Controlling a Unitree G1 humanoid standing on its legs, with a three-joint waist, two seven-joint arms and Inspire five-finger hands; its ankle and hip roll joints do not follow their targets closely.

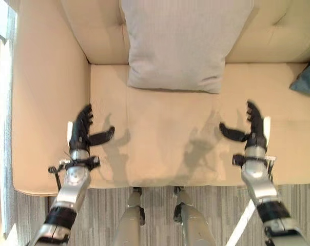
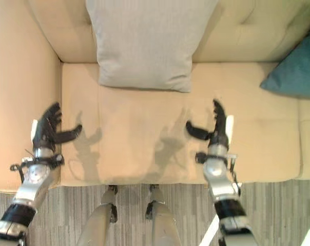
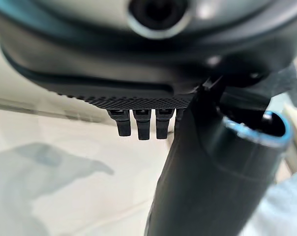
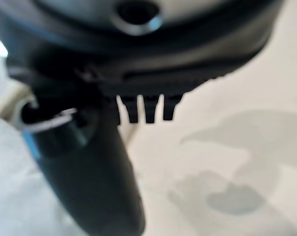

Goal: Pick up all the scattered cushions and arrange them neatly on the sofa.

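- Hovering over the front part of the sofa (image 1: pixel 52 77) seat, the left hand (image 1: pixel 82 130) is seen near the seat's left edge, beside the left armrest; its fingers are straight and released, the thumb is spread toward the middle, and nothing is grasped.
- Over the same seat, toward its right side, the right hand (image 1: pixel 253 128) is held at about the same depth, well apart from the left one; its fingers are likewise released, the thumb points inward, and nothing is grasped.
- In each wrist view the fingertips are seen extended above bare seat fabric, without contact.
- Between the hands, the middle of the seat is marked by their shadows.
- Farther back, a grey cushion (image 1: pixel 183 43) is propped upright against the backrest, its lower edge resting on the rear of the seat, roughly centred between the two hands and apart from both.
- At the far right, a teal cushion (image 2: pixel 296 72) is leaned at the backrest, cut off by the view's right edge, well apart from the grey one.
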